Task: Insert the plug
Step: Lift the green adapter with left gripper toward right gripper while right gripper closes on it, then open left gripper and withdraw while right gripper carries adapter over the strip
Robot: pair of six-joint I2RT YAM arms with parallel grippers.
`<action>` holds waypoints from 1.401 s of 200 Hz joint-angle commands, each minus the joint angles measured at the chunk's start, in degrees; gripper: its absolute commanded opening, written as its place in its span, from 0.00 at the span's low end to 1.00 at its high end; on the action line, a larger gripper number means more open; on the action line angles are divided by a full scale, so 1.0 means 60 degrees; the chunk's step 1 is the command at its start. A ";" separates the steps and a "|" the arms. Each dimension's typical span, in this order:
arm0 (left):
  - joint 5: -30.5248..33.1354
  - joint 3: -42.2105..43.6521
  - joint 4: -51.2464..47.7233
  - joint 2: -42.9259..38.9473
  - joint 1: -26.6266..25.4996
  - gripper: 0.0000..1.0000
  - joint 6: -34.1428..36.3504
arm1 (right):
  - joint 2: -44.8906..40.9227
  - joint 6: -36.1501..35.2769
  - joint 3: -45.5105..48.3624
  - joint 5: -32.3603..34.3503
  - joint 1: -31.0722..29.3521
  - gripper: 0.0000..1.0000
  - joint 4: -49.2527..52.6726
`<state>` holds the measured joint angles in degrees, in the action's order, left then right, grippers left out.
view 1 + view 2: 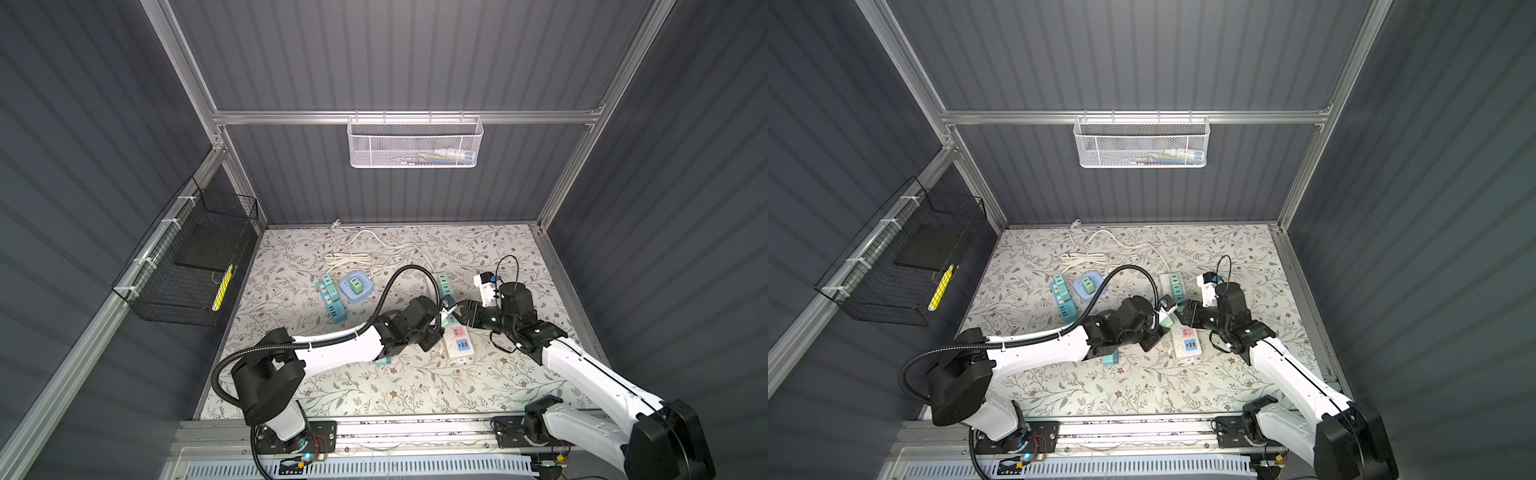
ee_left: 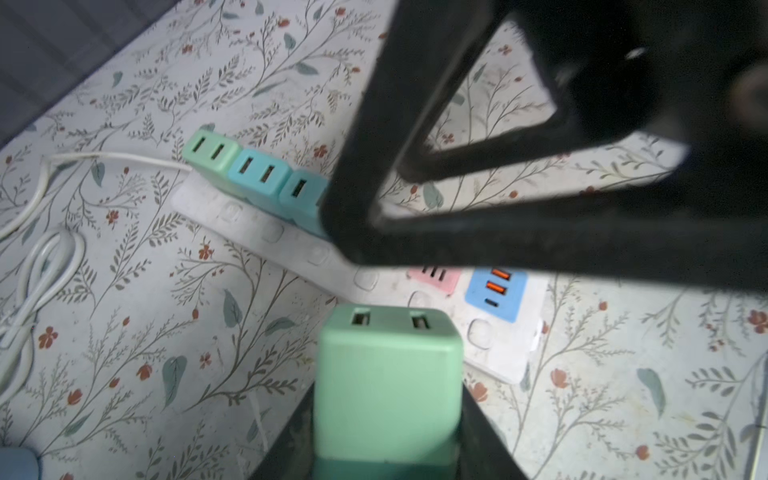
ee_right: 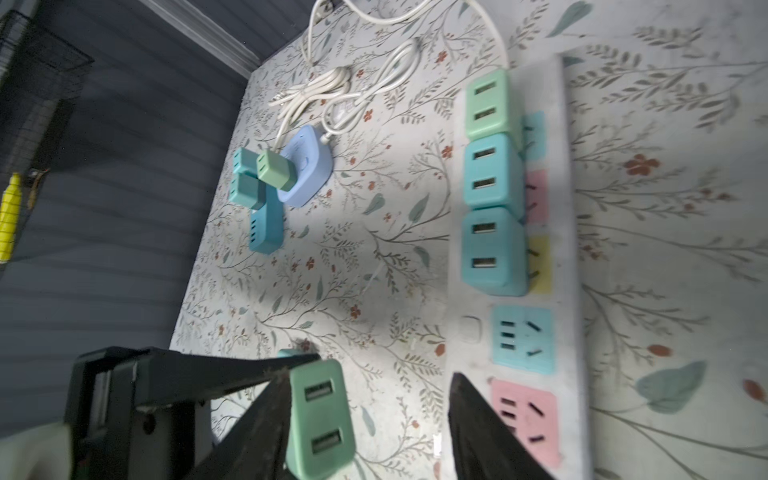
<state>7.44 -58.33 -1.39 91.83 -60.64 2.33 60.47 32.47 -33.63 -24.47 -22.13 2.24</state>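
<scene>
While the green plug (image 3: 320, 415) is clenched by the left gripper (image 2: 387, 399) — right gripper (image 3: 372, 378) open alongside — three plugs (image 3: 492, 183) are seated in the strip (image 3: 561, 208) beyond.

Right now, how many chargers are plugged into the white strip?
3 on the strip, in a row from its cord end: green charger, first teal charger, second teal charger. Other sockets show empty. The left gripper holds a spare charger.

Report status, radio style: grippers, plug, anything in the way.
Left gripper shut on plug. Right gripper open, straddling it. Plug not yet in strip; blue socket, pink socket free.
</scene>
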 commanded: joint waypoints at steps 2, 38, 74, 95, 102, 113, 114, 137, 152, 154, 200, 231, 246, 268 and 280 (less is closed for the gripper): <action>0.0098 0.0236 0.0737 -0.0151 0.0102 0.32 -0.0176 | 0.0061 -0.0028 -0.0401 -0.0786 -0.0333 0.59 0.0168; 0.0150 0.0215 0.0685 -0.0271 0.0102 0.32 -0.0124 | 0.0455 0.0065 -0.0508 -0.0888 -0.0472 0.56 0.0043; 0.0155 0.0364 0.0923 -0.0622 0.0102 0.32 -0.0139 | 0.1006 0.0189 -0.0472 -0.1331 -0.0501 0.51 -0.0358; 0.0072 0.0353 0.0947 -0.0672 0.0103 0.32 -0.0138 | 0.1196 0.0437 -0.0430 -0.1721 -0.0508 0.45 -0.0793; 0.0052 0.0346 0.0942 -0.0672 0.0106 0.32 -0.0125 | 0.1250 0.0501 -0.0429 -0.1838 -0.0513 0.44 -0.0936; -0.0020 0.0364 0.0983 -0.0686 0.0095 0.32 -0.0124 | 0.1316 0.0592 -0.0422 -0.1992 -0.0516 0.41 -0.1098; -0.0029 0.0362 0.0981 -0.0686 0.0099 0.32 -0.0124 | 0.1325 0.0593 -0.0419 -0.2004 -0.0516 0.40 -0.1109; -0.0135 0.0340 0.0954 -0.0658 0.0102 0.33 -0.0124 | 0.1363 0.0722 -0.0372 -0.2129 -0.0516 0.33 -0.1335; -0.0142 0.0361 0.0989 -0.0684 0.0102 0.35 -0.0150 | 0.1323 0.0740 -0.0305 -0.2149 -0.0515 0.27 -0.1463; -0.0134 0.0375 0.0996 -0.0697 0.0102 0.36 -0.0153 | 0.1309 0.0752 -0.0293 -0.2148 -0.0508 0.27 -0.1488; 0.0382 0.0633 0.1117 -0.1059 0.0109 0.79 -0.0411 | 0.0721 0.0493 -0.0189 -0.1558 -0.0514 0.22 -0.1238; 0.1309 0.1279 0.1207 -0.1965 0.0117 1.00 -0.0709 | 0.0048 -0.0283 -0.0070 -0.0238 -0.0516 0.22 -0.0344; 0.1984 0.1638 0.1115 -0.2533 0.0117 1.00 -0.0955 | -0.0252 -0.0643 0.0108 0.0714 -0.0516 0.22 -0.0013; 0.3072 0.2295 0.1096 -0.3425 0.0117 1.00 -0.1394 | -0.0673 -0.1122 0.0490 0.2577 -0.0563 0.22 0.0154; 0.3672 0.2666 0.1063 -0.3859 0.0117 1.00 -0.1649 | -0.0760 -0.1360 0.0662 0.3395 -0.0637 0.22 0.0127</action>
<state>19.94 -45.95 4.84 73.08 -59.86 -3.49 57.19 29.10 -31.99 -17.72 -25.28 0.67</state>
